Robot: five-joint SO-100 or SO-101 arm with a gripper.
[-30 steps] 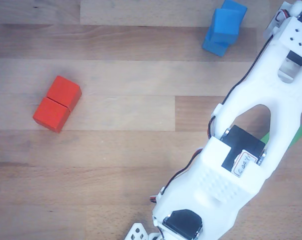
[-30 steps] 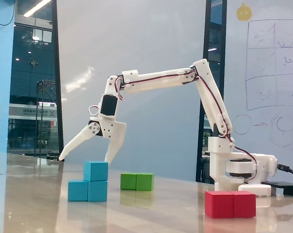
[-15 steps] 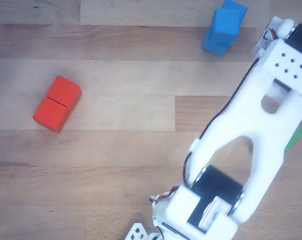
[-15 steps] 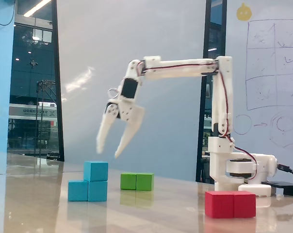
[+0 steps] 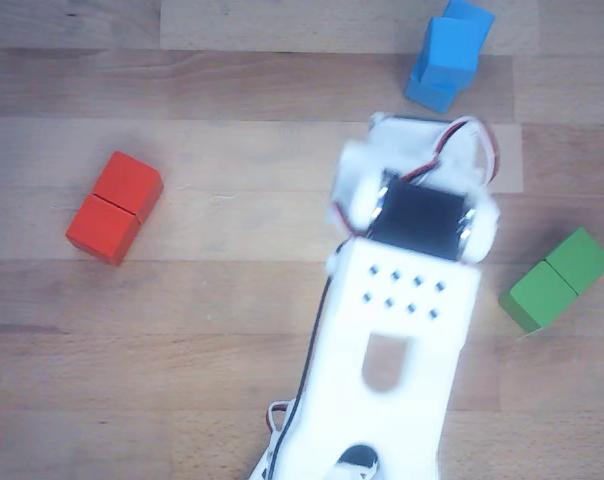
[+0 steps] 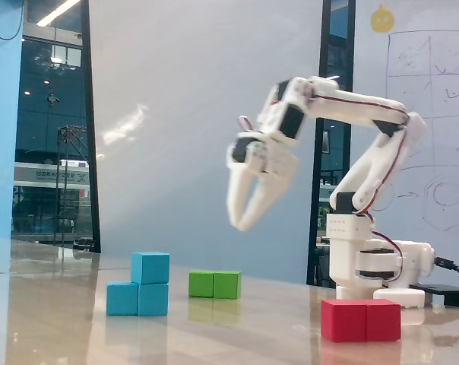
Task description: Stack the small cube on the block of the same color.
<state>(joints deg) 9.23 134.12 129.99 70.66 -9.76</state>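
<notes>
The small light-blue cube [image 6: 150, 268] rests on one half of the light-blue oblong block [image 6: 137, 299]. In the other view the cube [image 5: 460, 40] sits on the block [image 5: 430, 88] at the top right. My gripper [image 6: 240, 225] hangs in the air, above and to the right of the blue stack in the fixed view. It is blurred, its fingertips meet and it holds nothing. In the other view my white arm [image 5: 402, 300] covers the middle and the fingers do not show clearly.
A red oblong block [image 5: 114, 207] lies at the left of the other view and at the front right of the fixed view [image 6: 361, 319]. A green oblong block [image 5: 557, 279] lies at the right, behind the blue stack in the fixed view [image 6: 214, 284]. The arm's base [image 6: 366, 262] stands at the back right.
</notes>
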